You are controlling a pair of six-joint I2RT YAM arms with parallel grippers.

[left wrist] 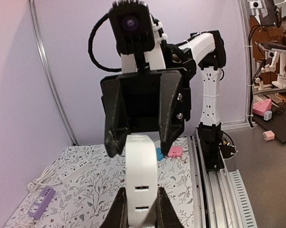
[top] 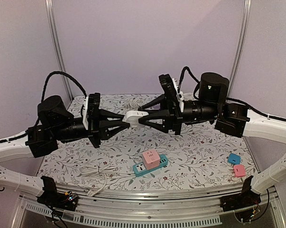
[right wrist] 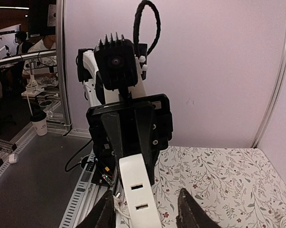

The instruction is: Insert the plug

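A white power strip (top: 135,116) hangs in mid-air between the two arms, above the middle of the table. My left gripper (top: 126,122) is shut on one end of it. In the left wrist view the strip (left wrist: 142,175) stands between my fingers (left wrist: 118,211), socket slots facing the camera. My right gripper (top: 143,118) is open around the other end. In the right wrist view the strip (right wrist: 135,190) sits between the spread fingers (right wrist: 105,213) with gaps on both sides. I cannot make out a plug in either gripper.
A pink cube adapter (top: 151,159) sits on a teal power strip (top: 139,169) at the table's front middle. A bundled white cable (top: 97,171) lies front left. Small blue (top: 234,158) and pink (top: 239,170) adapters lie at the right. A purple strip (left wrist: 42,202) and another white strip (left wrist: 74,170) lie further back.
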